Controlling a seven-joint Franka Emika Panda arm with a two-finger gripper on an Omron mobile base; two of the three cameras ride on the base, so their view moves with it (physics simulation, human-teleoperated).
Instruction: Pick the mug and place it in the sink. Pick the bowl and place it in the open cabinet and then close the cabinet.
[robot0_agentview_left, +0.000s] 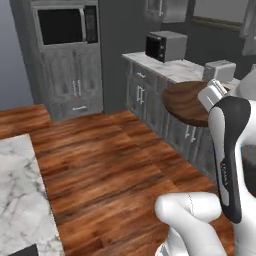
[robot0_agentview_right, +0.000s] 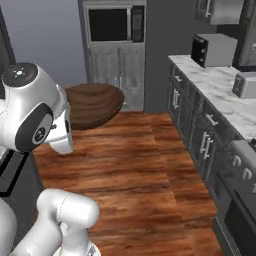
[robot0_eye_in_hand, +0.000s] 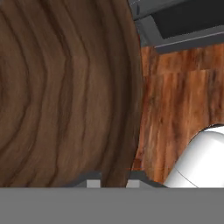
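Wood grain of the wide, shallow, dark-brown wooden bowl (robot0_eye_in_hand: 65, 92) lies closest in the hand view, spreading from 9 o'clock across the centre, its rim curving down at about 2 o'clock. At 6 o'clock the gripper (robot0_eye_in_hand: 113, 183) shows its two small light-grey finger tips (robot0_eye_in_hand: 92, 180) set close together on that rim, clamped on the bowl.

Largest in the room is the reddish-brown plank floor (robot0_agentview_left: 110, 165), running from the centre toward 6 o'clock in the left base view. Next comes the tall grey wood-grain oven cabinet (robot0_agentview_left: 70, 55) at 11 o'clock, with a black built-in microwave window (robot0_agentview_left: 62, 25) in its upper part. A long white marble counter (robot0_agentview_left: 172, 67) over grey drawers stretches from 1 o'clock toward 3 o'clock. The white robot arm (robot0_agentview_left: 230, 155) rises at 4 o'clock and carries the bowl (robot0_agentview_left: 185, 102) in the air at 3 o'clock, beside the counter's front edge and well above the floor. In the right base view the bowl (robot0_agentview_right: 95, 105) hangs at 10 o'clock, tilted, beside the arm's rounded joint. On the counter stand a black-fronted silver microwave box (robot0_agentview_left: 165, 45) at 1 o'clock and a smaller grey toaster (robot0_agentview_left: 220, 70) at 2 o'clock.
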